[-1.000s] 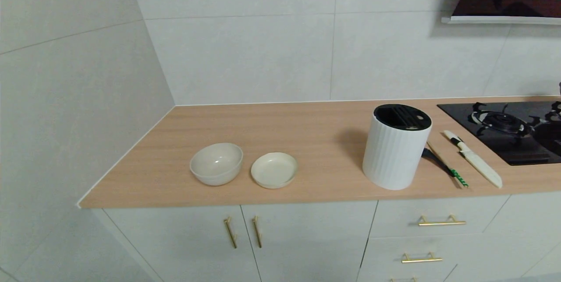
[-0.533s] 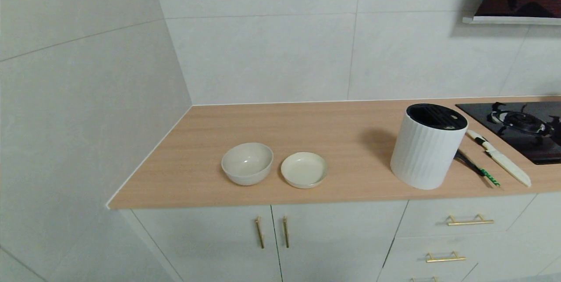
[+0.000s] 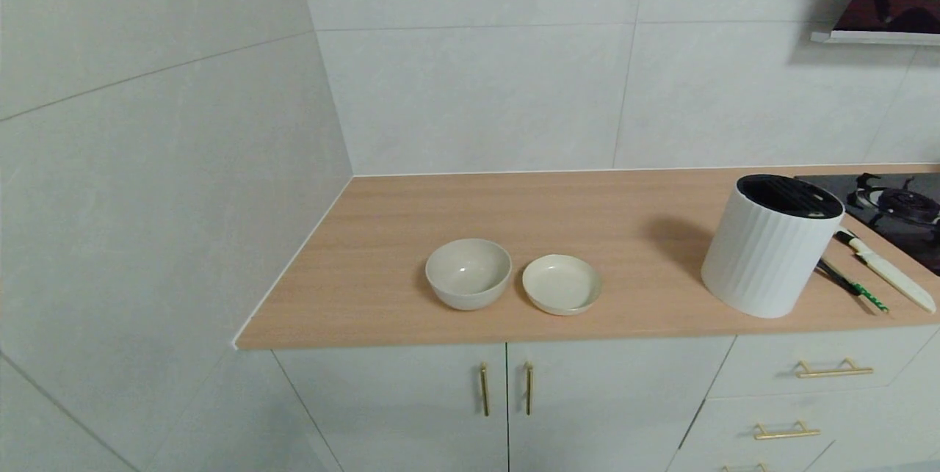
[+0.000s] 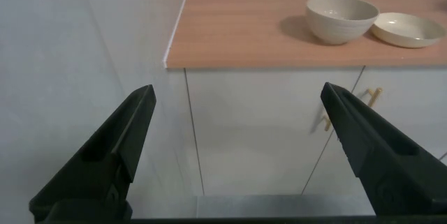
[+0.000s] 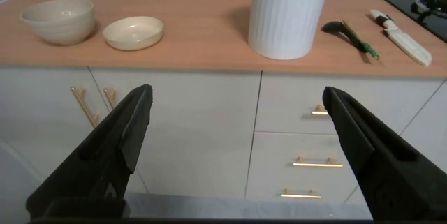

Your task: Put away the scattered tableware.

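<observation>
Left pincer [image 4: 236, 97]: black fingers spread wide, nothing in it, hanging low in front of the white cupboard doors w/ gold handles [image 3: 507, 391], below the light wooden counter [image 3: 514, 215]. Right pincer [image 5: 237, 97]: same, wide open & empty, also down by the cupboards. Up on the counter, well apart from both, sits a deep cream bowl [image 3: 468, 273] w/ a flat cream dish [image 3: 562, 283] just beside it, then a tall white ribbed pot w/ a black slotted top [image 3: 771, 244]. On the right side of the pot lie a thin black tool w/ a green end [image 3: 855, 287] & a knife w/ a cream blade [image 3: 890, 271], near the black gas stove [image 3: 907, 204]. Nothing looks put away yet, I think. The step now is prob getting near enough to reach. To do it well: lift the arms over the counter edge first so they don't bump it, take the knife by its handle & not the blade, & don't knock the pot over.
</observation>
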